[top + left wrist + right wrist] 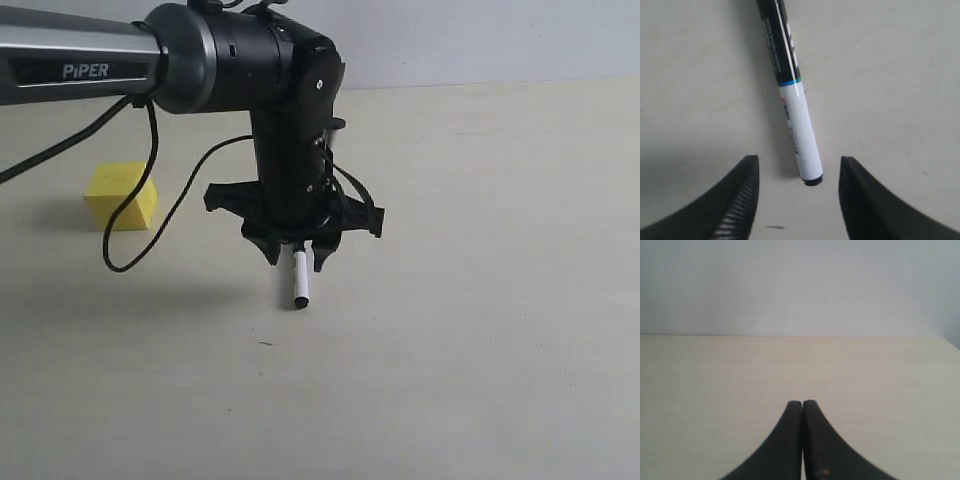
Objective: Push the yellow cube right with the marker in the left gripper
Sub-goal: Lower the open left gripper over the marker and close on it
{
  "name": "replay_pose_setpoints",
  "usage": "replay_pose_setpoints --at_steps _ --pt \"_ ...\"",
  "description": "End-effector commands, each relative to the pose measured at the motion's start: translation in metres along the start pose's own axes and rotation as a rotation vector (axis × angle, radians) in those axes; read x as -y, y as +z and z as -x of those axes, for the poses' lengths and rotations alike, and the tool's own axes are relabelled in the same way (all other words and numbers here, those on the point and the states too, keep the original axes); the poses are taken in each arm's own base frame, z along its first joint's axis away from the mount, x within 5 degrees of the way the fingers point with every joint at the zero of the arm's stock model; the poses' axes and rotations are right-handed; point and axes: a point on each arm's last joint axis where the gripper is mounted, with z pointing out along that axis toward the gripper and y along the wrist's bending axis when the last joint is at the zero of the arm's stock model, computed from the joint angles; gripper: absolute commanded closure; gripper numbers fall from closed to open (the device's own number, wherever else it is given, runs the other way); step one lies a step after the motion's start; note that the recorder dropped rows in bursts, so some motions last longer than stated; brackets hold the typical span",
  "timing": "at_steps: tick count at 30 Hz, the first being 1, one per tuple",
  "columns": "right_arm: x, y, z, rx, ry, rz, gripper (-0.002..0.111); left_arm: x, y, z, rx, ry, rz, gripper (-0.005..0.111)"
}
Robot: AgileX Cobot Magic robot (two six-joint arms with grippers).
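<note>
Black two-fingered left gripper (798, 159) gapes wide, slim black-and-white plastic marker (792, 105) white end between fingertips, touching neither; black right gripper (802, 404) fingers pressed together.

Cube (120, 195) on table (480, 350), well left of marker (299, 280)

A cream tabletop (480, 350) — a pale grey wall (480, 40) behind it

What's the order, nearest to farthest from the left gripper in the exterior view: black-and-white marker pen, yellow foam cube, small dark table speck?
1. Black-and-white marker pen, at the left gripper's fingertips.
2. Small dark speck, below-left in the view.
3. Yellow foam cube, far left.
</note>
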Motion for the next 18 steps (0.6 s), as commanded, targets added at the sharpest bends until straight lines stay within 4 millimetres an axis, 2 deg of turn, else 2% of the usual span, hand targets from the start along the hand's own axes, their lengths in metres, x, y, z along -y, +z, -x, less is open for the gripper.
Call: replay_pose_setpoints --at_steps 1,8,18 --pt "0.000 0.000 0.000 0.009 0.002 -0.004 0.108 0.004 0.008 0.002 0.003 -0.026 -0.011 0.057" --pt "0.000 0.000 0.000 0.009 0.002 -0.004 0.108 0.006 0.023 0.005 0.005 -0.030 -0.013 0.057" --pt "0.000 0.000 0.000 0.009 0.002 -0.004 0.108 0.007 0.025 0.005 0.009 -0.076 -0.016 0.057"
